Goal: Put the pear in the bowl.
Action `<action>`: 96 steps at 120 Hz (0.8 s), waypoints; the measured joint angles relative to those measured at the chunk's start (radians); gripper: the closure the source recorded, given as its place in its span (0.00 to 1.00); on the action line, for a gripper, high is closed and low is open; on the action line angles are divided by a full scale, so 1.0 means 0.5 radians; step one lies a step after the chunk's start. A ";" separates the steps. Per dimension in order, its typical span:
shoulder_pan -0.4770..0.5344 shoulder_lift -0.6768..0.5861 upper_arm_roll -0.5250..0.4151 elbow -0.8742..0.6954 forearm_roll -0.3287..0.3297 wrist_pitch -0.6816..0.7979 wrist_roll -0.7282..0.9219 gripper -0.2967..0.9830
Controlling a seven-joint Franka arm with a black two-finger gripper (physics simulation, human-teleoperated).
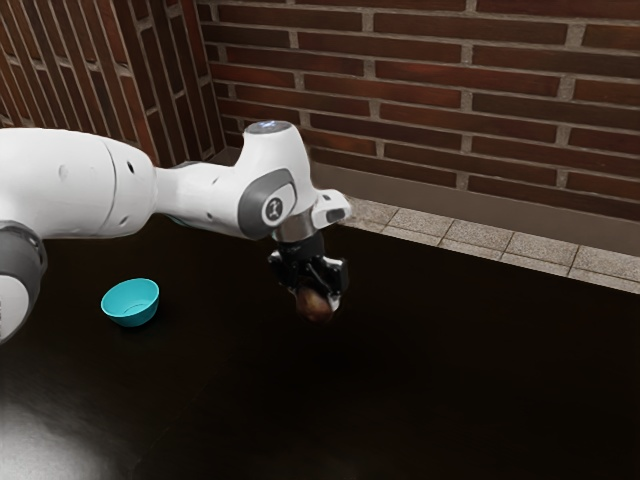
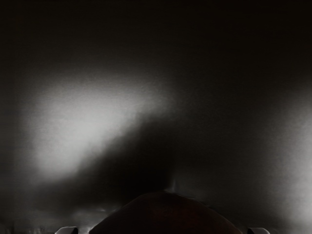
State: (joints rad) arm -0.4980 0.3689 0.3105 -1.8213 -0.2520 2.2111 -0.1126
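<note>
My claw (image 1: 319, 298), clamped on the pear (image 1: 314, 307), holds the fruit above the dark bench (image 1: 420, 390). The cyan bowl (image 1: 131, 303) sits well apart, at nine o'clock from the claw in the exterior view. Grasp and lift look done; carrying, lowering and release remain.

Your pear (image 1: 314, 306), brown with a reddish tint and a rounded surface, is held between the two fingers of your pincer (image 1: 317, 298), raised above the dark desk (image 1: 420, 390). Your wrist view gives you its near side as a dark, smooth dome; which way its stem end points, you cannot tell. Your bowl (image 1: 132, 304), bright turquoise, smooth and round, sits upright on the desk toward the exterior view's left, its open mouth facing up, well apart from the pear.
</note>
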 joint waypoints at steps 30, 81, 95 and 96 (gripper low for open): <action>0.229 -0.073 0.165 -0.001 0.077 -0.226 0.068 0.49; 1.024 0.097 0.040 0.253 0.216 -0.465 0.220 0.49; 1.275 0.182 -0.111 0.317 0.246 -0.493 0.260 0.49; 1.285 0.185 -0.113 0.319 0.248 -0.495 0.263 0.49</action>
State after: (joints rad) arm 0.1444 0.4616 0.2537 -1.6618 -0.1280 1.9638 0.0187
